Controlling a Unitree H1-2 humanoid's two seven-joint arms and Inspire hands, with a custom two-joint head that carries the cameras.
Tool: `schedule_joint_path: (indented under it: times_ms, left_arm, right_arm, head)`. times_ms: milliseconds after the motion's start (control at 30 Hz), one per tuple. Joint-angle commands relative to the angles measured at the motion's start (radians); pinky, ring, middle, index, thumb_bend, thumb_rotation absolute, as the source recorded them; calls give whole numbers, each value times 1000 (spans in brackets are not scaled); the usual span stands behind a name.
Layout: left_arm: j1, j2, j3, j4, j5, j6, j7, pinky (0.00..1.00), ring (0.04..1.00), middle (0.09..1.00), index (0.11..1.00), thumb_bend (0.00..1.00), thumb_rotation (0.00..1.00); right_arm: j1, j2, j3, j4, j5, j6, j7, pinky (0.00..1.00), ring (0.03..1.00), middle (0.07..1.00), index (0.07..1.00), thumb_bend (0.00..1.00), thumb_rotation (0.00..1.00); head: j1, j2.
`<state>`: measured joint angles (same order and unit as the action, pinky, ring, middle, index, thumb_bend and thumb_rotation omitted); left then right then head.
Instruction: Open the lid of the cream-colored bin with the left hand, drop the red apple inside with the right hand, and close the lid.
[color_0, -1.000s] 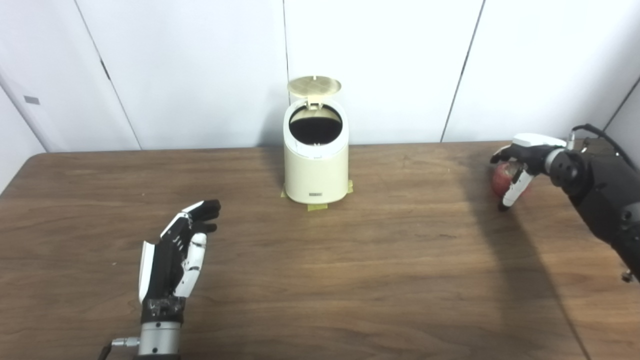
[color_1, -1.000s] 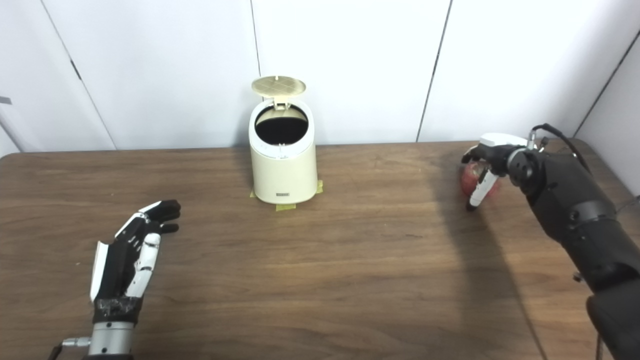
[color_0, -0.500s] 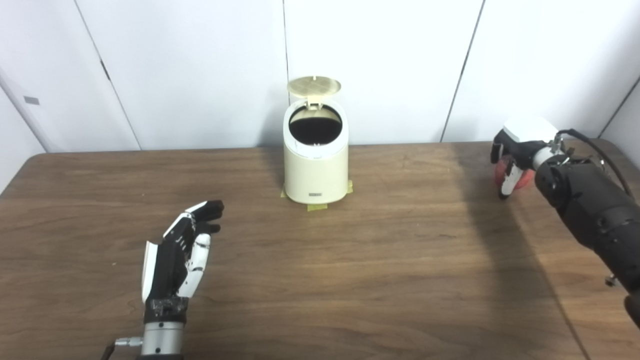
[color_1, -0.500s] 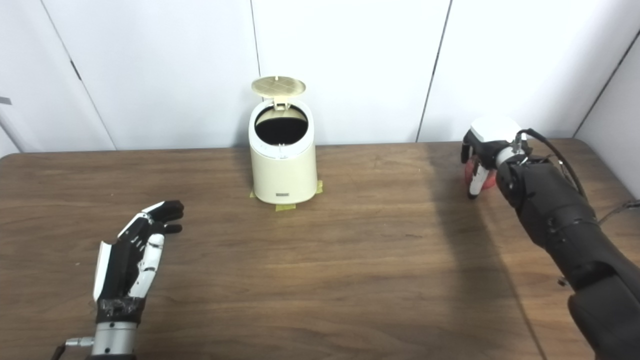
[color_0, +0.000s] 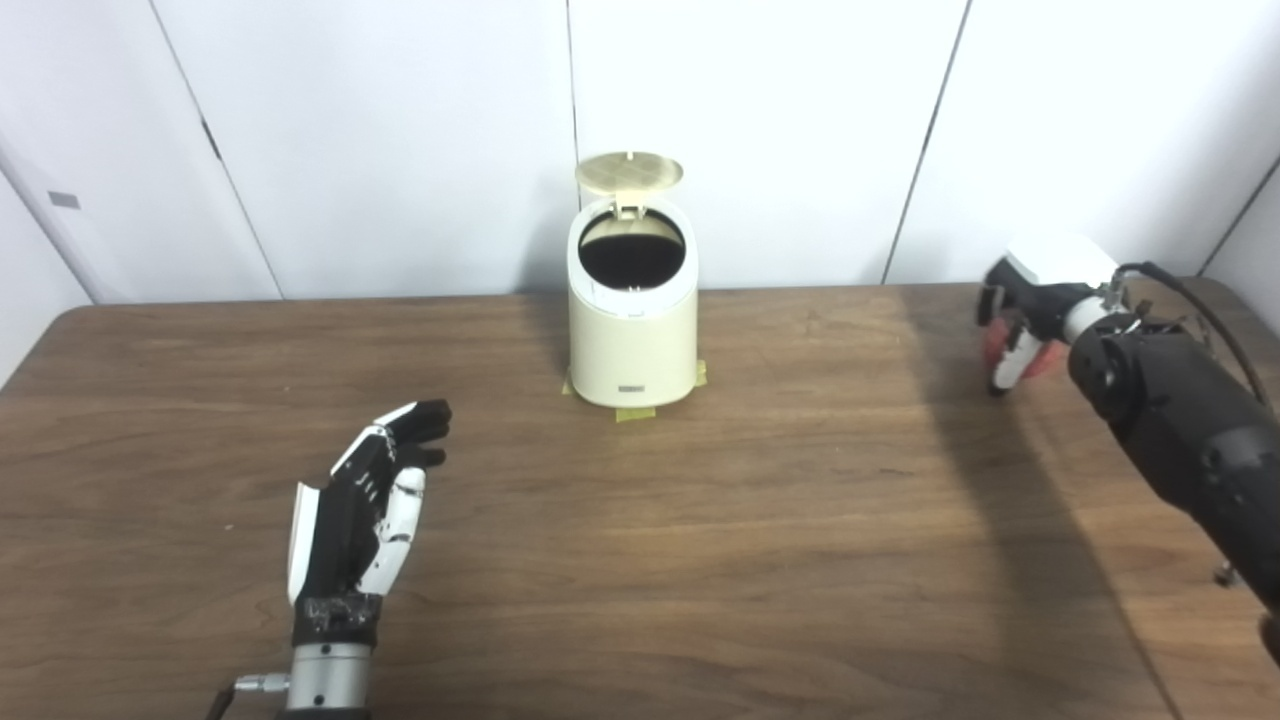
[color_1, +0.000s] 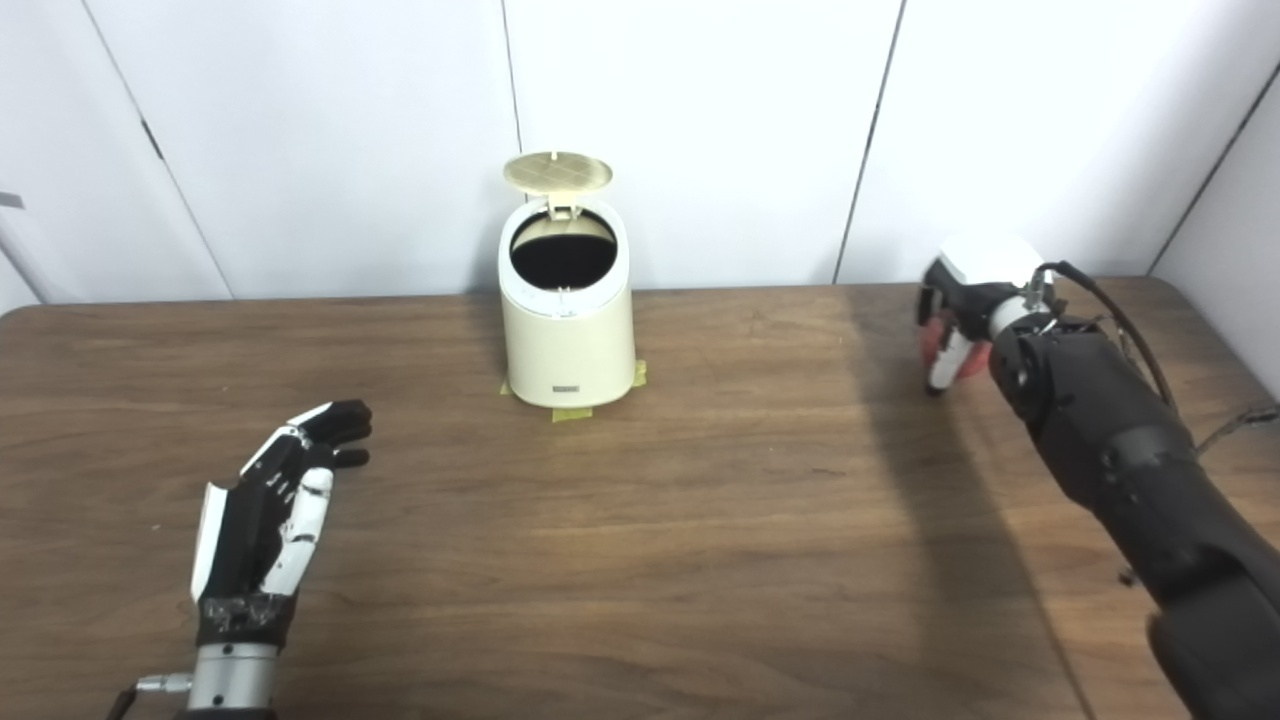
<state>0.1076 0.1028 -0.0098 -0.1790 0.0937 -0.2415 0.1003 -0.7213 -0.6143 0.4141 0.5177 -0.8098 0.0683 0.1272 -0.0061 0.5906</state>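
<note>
The cream-colored bin (color_0: 632, 335) stands at the back middle of the table, held by yellow tape at its base. Its round lid (color_0: 629, 172) is tipped up at the back and the dark opening (color_0: 632, 256) shows. My right hand (color_0: 1030, 305) is at the far right, fingers curled around the red apple (color_0: 1040, 355), which is mostly hidden behind the hand. The same hand shows in the right eye view (color_1: 965, 305). My left hand (color_0: 365, 495) is open and empty, low over the table at the front left, well apart from the bin.
The brown wooden table (color_0: 700, 540) fills the lower picture. White wall panels (color_0: 400, 130) rise right behind the bin. A black cable (color_0: 1190, 300) loops from my right wrist near the table's right edge.
My right hand has closed over the apple. My left hand has crept slightly to the right. The bin and lid have not moved.
</note>
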Motion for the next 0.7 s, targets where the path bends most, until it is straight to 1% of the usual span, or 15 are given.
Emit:
schedule_joint_path:
  times_ms: [0, 100, 133, 167, 233, 267, 300, 333, 367, 400, 467, 533, 567, 600, 667]
  left_arm:
    - [46, -40, -4, -25, 4, -5, 4, 693, 763, 764, 741, 222, 654]
    - [44, -40, -5, -25, 4, 2, 3, 696, 768, 767, 742, 228, 658]
    - [44, -41, -6, -24, 4, 1, 3, 696, 769, 767, 742, 225, 659]
    - [43, -42, -6, -24, 7, 3, 5, 696, 770, 767, 742, 224, 658]
    - [41, -44, -6, -22, 18, 5, 10, 693, 766, 763, 739, 213, 651]
    - [40, -45, -6, -18, 19, 5, 12, 692, 765, 763, 738, 212, 647]
    - [39, -47, -6, -14, 19, 5, 14, 693, 765, 762, 740, 214, 642]
    - [39, -49, -5, -11, 18, 5, 15, 694, 766, 763, 741, 219, 640]
    - [38, -50, -5, -8, 20, 5, 17, 694, 766, 764, 742, 221, 639]
    - [37, -52, -5, -5, 23, 6, 20, 695, 768, 765, 744, 226, 639]
    - [35, -53, -6, 2, 26, 2, 23, 691, 767, 766, 744, 229, 638]
    - [32, -52, -7, 12, 35, -7, 28, 693, 766, 767, 747, 235, 640]
    - [30, -52, -8, 16, 38, -10, 30, 691, 766, 767, 747, 240, 647]
    - [29, -52, -9, 19, 39, -11, 32, 691, 765, 766, 746, 245, 653]
    - [27, -52, -11, 23, 38, -12, 34, 691, 764, 765, 746, 239, 657]
  right_arm:
    - [-19, -44, -30, -166, 33, -56, 21, 393, 442, 526, 486, 517, 0]
    - [24, -44, -48, -377, 56, -80, 75, 335, 437, 533, 483, 516, 0]
    - [32, -39, -54, -417, 59, -81, 86, 320, 427, 536, 480, 516, 0]
    - [39, -32, -56, -483, 56, -91, 100, 311, 421, 538, 477, 515, 0]
    - [42, -21, -55, -570, 38, -106, 123, 380, 446, 546, 461, 514, 0]
    - [37, -11, -51, -614, 22, -101, 146, 392, 451, 547, 458, 514, 0]
    - [31, 5, -50, -654, 11, -94, 167, 444, 450, 548, 457, 513, 0]
    - [27, 18, -52, -680, 3, -89, 183, 519, 451, 545, 456, 514, 0]
    - [23, 31, -56, -705, -2, -87, 197, 558, 451, 543, 456, 514, 0]
    - [21, 42, -61, -722, -5, -92, 201, 562, 452, 540, 454, 514, 0]
    - [14, 66, -74, -750, -2, -104, 207, 517, 451, 537, 452, 515, 0]
    - [1, 90, -81, -754, 9, -135, 202, 403, 438, 540, 457, 514, 0]
    - [-8, 103, -83, -751, 14, -150, 198, 370, 433, 541, 459, 514, 0]
    - [-16, 115, -84, -744, 13, -162, 196, 345, 428, 545, 461, 513, 0]
    - [-37, 141, -82, -729, 5, -175, 197, 335, 427, 549, 459, 512, 0]
  head:
    - [0, 2]
    - [1, 0]
    - [1, 0]
    - [1, -2]
    - [1, -6]
    - [2, -8]
    - [3, -12]
    - [3, -13]
    - [4, -16]
    - [4, -20]
    - [5, -22]
    - [5, -23]
    - [6, -24]
    - [7, -25]
    - [8, -26]
